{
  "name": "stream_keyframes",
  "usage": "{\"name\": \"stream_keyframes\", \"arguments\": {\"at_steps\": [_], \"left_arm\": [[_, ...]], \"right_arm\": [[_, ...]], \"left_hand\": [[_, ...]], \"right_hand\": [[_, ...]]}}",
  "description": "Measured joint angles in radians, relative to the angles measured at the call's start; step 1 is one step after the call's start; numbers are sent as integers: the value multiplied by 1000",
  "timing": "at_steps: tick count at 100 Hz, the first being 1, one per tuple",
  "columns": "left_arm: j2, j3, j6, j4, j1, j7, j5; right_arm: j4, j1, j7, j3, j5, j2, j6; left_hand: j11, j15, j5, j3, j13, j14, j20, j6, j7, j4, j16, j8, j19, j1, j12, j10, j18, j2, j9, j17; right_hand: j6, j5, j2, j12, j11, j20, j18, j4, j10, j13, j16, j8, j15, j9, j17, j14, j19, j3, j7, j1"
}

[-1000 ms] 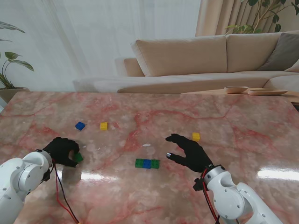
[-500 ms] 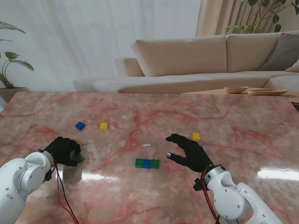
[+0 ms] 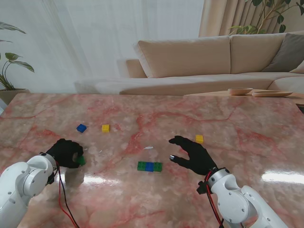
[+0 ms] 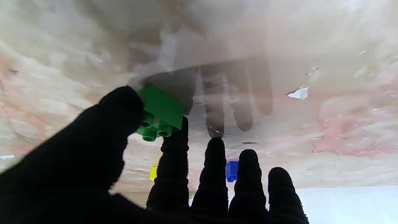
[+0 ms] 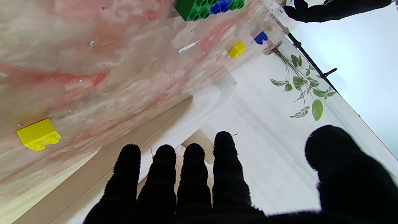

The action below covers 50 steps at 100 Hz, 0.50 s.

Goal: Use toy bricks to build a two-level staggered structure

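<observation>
1. Left hand (image 3: 66,153), black-gloved, sits near the table's left side, thumb and index finger pinched on a green brick (image 4: 159,113); studs visible in the left wrist view.
2. In the stand view the green brick (image 3: 81,160) shows only as a sliver at the fingertips, just over the marble table (image 3: 247,118); contact with the surface cannot be told.
3. Right hand (image 3: 192,154) hovers right of centre, fingers spread, nothing held.
4. Green-blue-green row (image 3: 149,166) lies flat at table centre, between the two hands, just left of the right hand.
5. Loose bricks: blue brick (image 3: 81,128) and yellow brick (image 3: 105,128) farther from me than the left hand, near each other but apart; second yellow brick (image 3: 199,139) just beyond the right hand.
</observation>
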Motion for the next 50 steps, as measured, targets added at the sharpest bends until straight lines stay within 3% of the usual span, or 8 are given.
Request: {"name": "stream_keyframes", "arguments": {"at_steps": [50], "left_arm": [[-2, 10, -15, 18, 2, 59, 16]], "right_arm": [[-2, -6, -1, 6, -10, 0, -1]], "left_hand": [[14, 0, 1, -20, 0, 0, 13, 0, 28, 0, 0, 16, 0, 10, 0, -8, 0, -4, 11, 0]], "right_hand": [[0, 0, 0, 0, 0, 0, 0, 0, 0, 0, 0, 0, 0, 0, 0, 0, 0, 0, 0, 0]]}}
